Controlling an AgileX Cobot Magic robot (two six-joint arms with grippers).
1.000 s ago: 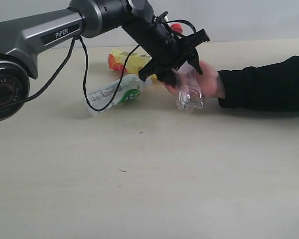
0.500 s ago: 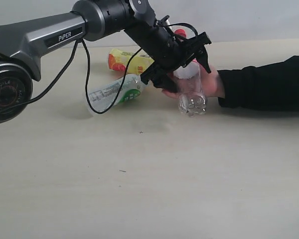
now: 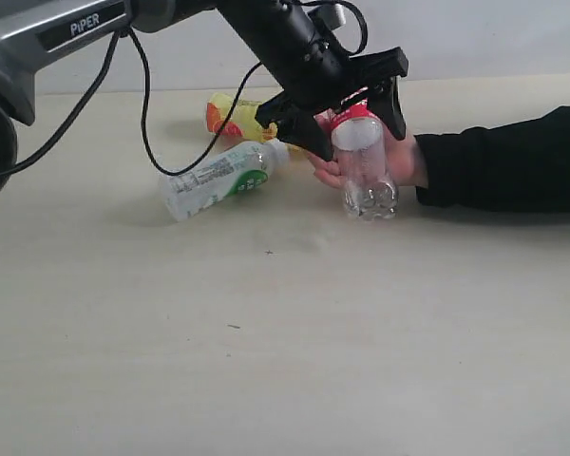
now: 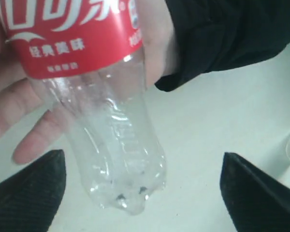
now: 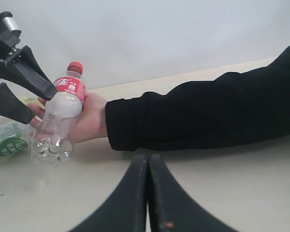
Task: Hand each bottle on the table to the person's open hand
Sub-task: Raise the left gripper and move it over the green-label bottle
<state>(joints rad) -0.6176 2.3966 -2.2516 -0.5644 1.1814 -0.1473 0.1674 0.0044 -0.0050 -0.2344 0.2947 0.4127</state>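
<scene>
left gripper: your left gripper (image 3: 359,142) stands wide open, one finger on each side of the clear bottle (image 3: 366,171), gripping nothing.
right gripper: your right gripper (image 5: 147,162) is closed, fingers pressed together with nothing between them, well above the table (image 3: 266,361).
clear bottle: it lies in the person's hand (image 3: 404,157), red cap up, base down toward the table.
edges: the hand sits toward the table's far edge, and its black sleeve (image 3: 503,161) runs off to your right.
other bottles: a white-green bottle (image 3: 218,176) lies on its side just left of the hand. A yellow bottle (image 3: 230,114) lies behind it near the far edge, partly hidden by your arm.
open room: the whole near part of the table is bare surface.
left wrist view: it shows you a wide gap between the two pads, which the exterior view hides.
right wrist view: it shows you the red cap and the palm behind the bottle.
</scene>
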